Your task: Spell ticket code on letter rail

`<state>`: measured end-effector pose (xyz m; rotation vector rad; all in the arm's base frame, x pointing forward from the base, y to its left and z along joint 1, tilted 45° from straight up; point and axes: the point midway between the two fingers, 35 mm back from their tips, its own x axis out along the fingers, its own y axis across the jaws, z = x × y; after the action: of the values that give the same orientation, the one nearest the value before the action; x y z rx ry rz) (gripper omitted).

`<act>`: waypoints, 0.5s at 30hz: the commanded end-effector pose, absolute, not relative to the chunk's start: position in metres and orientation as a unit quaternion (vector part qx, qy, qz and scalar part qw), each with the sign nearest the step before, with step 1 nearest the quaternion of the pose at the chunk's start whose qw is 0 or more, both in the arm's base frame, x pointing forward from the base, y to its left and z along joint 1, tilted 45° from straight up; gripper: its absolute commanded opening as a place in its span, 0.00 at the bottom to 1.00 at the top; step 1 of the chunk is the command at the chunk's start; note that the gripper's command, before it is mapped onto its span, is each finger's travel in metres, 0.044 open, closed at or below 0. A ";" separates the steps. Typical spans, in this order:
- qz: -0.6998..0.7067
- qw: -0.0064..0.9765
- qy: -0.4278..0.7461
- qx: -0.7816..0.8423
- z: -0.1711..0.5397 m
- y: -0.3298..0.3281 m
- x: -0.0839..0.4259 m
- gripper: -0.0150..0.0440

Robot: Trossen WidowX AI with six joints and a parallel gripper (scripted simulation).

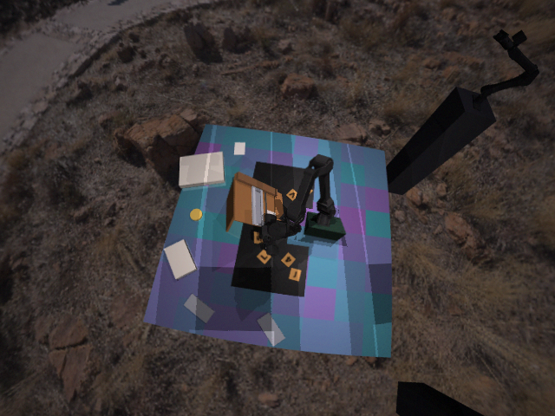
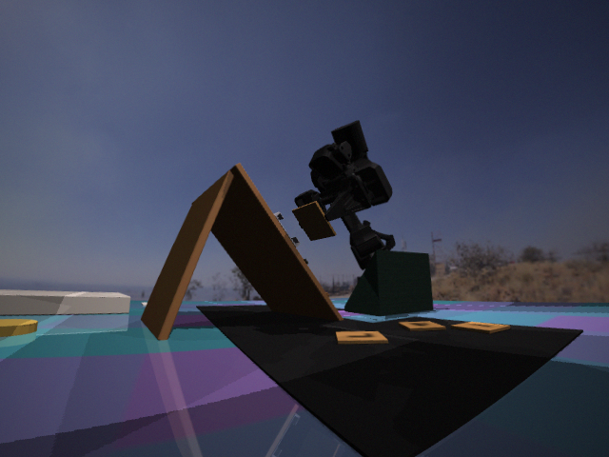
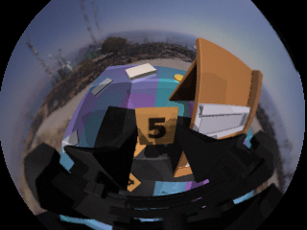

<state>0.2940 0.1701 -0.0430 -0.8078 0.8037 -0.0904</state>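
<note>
My gripper (image 3: 156,127) (image 2: 314,208) (image 1: 270,222) is shut on an orange letter tile (image 3: 155,126) (image 2: 313,222) marked "5". It holds the tile in the air, tilted, just off the sloping face of the orange-brown board (image 1: 242,201) (image 2: 255,241) (image 3: 221,77). The white letter rail (image 1: 257,204) (image 3: 221,118) runs along that face, and I cannot make out any tile in it. Several loose orange tiles (image 2: 361,336) (image 2: 422,325) (image 2: 481,327) lie flat on the black mat (image 1: 251,279) (image 2: 418,373). Another tile (image 1: 291,194) lies right of the board. A small white card (image 1: 239,148) lies at the back; its print is unreadable.
The arm's dark green base block (image 1: 324,227) (image 2: 393,283) stands right of the board. A white box (image 1: 201,169) (image 2: 64,301), a yellow disc (image 1: 195,214) (image 2: 14,326), a white slab (image 1: 179,258) and two grey flat pieces (image 1: 199,308) (image 1: 270,328) lie on the checkered counter.
</note>
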 end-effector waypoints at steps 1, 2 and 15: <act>-0.041 0.839 0.382 -0.384 -0.043 0.168 0.294 0.25; -0.041 0.839 0.382 -0.384 -0.042 0.167 0.294 0.25; -0.042 0.839 0.382 -0.385 -0.038 0.163 0.295 0.25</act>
<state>0.2959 0.1648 -0.0378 -0.8086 0.8038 -0.0907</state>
